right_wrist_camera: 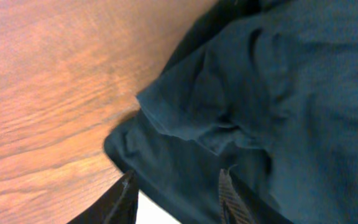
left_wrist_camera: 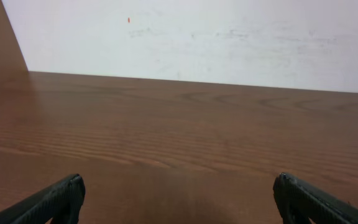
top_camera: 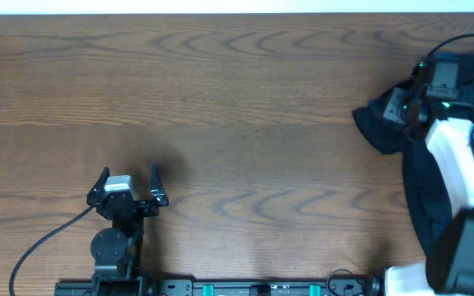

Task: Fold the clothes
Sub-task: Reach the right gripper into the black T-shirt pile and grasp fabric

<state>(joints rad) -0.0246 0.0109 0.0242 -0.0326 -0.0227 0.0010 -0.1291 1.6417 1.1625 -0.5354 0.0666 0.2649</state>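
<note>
Brown wood-grain desk (top_camera: pixel 237 123) carries dark navy soft fabric clothes (top_camera: pixel 377 123) bunched at its right edge. Left jaws stand released, wide apart. Right jaws straddle a fold; whether they grip it, I cannot tell.

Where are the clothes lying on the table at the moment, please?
In the overhead view the clothes lie bunched at the far right edge of the table, beneath the right arm, with the right gripper over them.

My left arm (top_camera: pixel 115 234) is all black, with a silver block (top_camera: pixel 118 184) behind its black jaws and a black cable (top_camera: pixel 28 257) trailing off. My right arm (top_camera: pixel 459 160) wears a white shell, with green lights (top_camera: pixel 422 64) glowing.
</note>
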